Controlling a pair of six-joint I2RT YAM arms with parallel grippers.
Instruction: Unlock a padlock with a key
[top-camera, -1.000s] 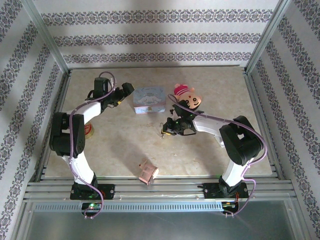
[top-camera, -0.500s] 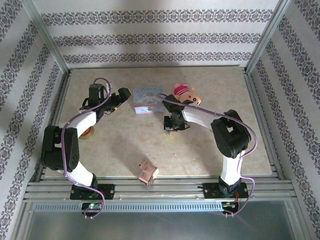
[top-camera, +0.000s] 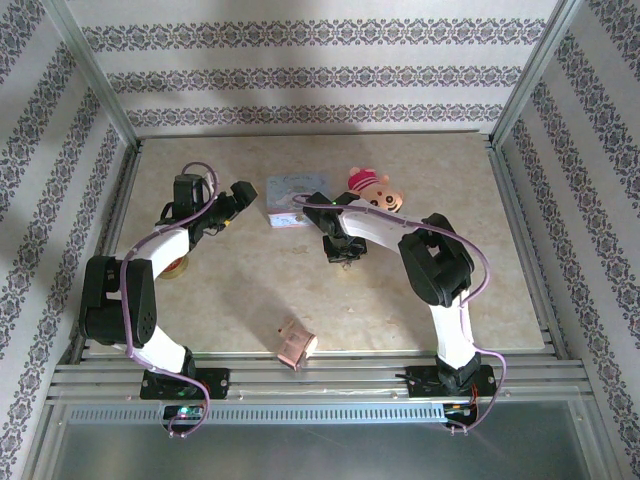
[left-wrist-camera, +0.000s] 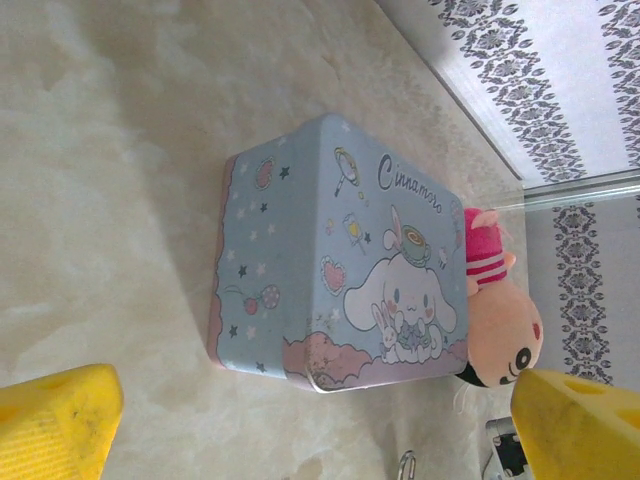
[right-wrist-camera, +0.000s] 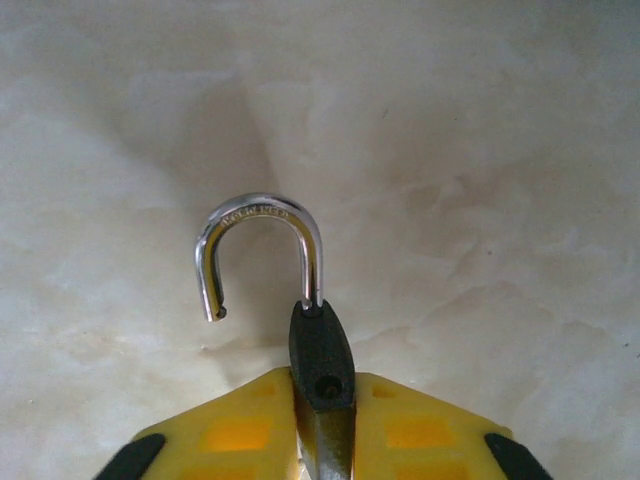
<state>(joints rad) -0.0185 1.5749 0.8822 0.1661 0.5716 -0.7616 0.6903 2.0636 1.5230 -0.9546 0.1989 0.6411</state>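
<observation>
The tiny dark padlock is pinched edge-on between my right gripper's yellow fingers. Its silvery shackle stands swung open, its free end clear of the body, just above the marble table. From above, the right gripper sits just in front of the pale-blue cartoon tin. My left gripper is open to the left of the tin, nothing between its yellow fingers. In the left wrist view the tin faces me, and the shackle peeks in at the bottom edge.
A pink plush toy lies just to the right of the tin, close to the right arm. A pinkish-copper boxy object sits near the front edge. A tape roll lies by the left arm. Metal frame rails border the table.
The right gripper has turned, keeping the padlock close to the tin. The left gripper has drawn slightly back to the left.
</observation>
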